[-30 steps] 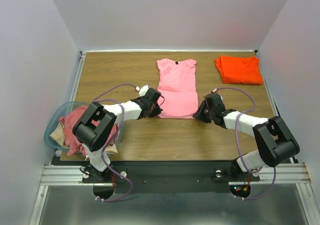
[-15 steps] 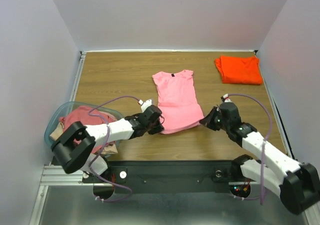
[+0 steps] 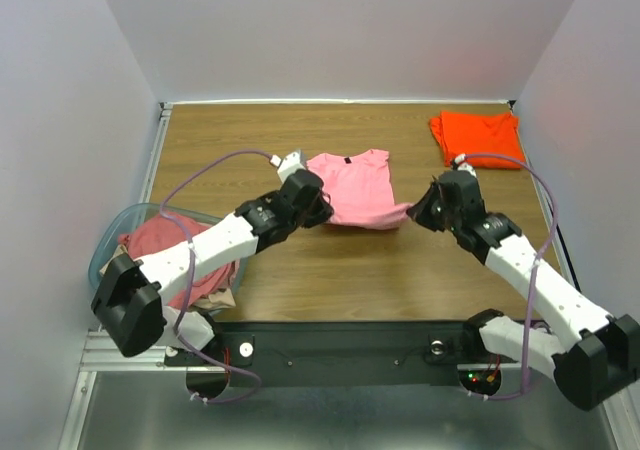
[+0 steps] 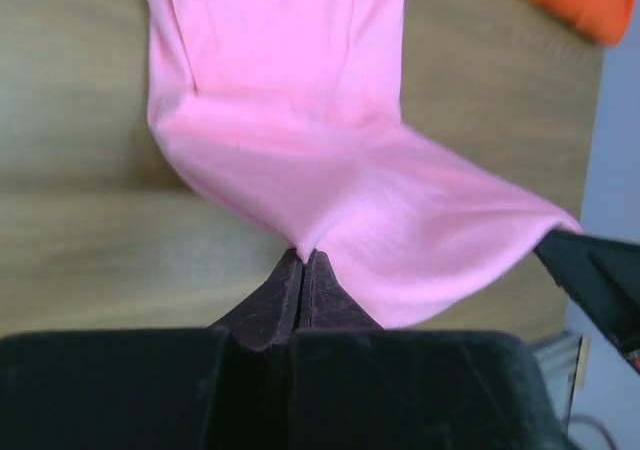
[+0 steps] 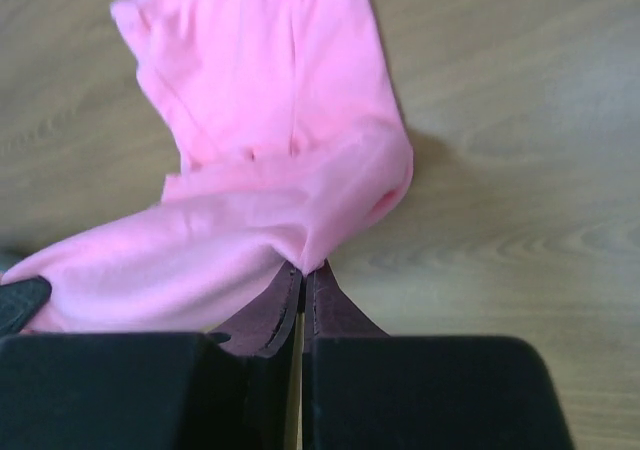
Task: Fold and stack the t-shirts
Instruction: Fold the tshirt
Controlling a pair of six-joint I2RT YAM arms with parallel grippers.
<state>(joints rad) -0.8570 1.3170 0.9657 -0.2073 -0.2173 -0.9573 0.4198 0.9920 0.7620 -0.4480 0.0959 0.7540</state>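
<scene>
The pink t-shirt (image 3: 352, 185) lies near the middle of the surface (image 3: 330, 270), slightly toward the far edge, collar pointing to the far edge and sleeves spread flat on the wood. Its lower half is not flat: the hem end is held up off the wood and bent back toward the chest, so from the top view the shirt reads short and bunched along its near side. The left gripper (image 3: 318, 208) is clamped on the hem corner at the shirt's left side. In the left wrist view the two dark fingers are pressed together w/ a pinch of pink cloth between their tips, fabric fanning away from them. The right gripper (image 3: 418, 210) is likewise clenched on the opposite hem corner at the shirt's right side – the right wrist view shows the fingers closed tight on a fold of pink, w/ a shadow on the wood under the raised cloth. Both arms reach in from the near edge, angled toward each other. The orange t-shirt (image 3: 478, 138) sits folded at the far right corner, well apart from both grippers. At the near left edge a clear bluish tub (image 3: 110, 245) holds a dusty-rose shirt (image 3: 160, 240) and a tan shirt (image 3: 118, 268), crumpled together, partly hidden by the left arm.
</scene>
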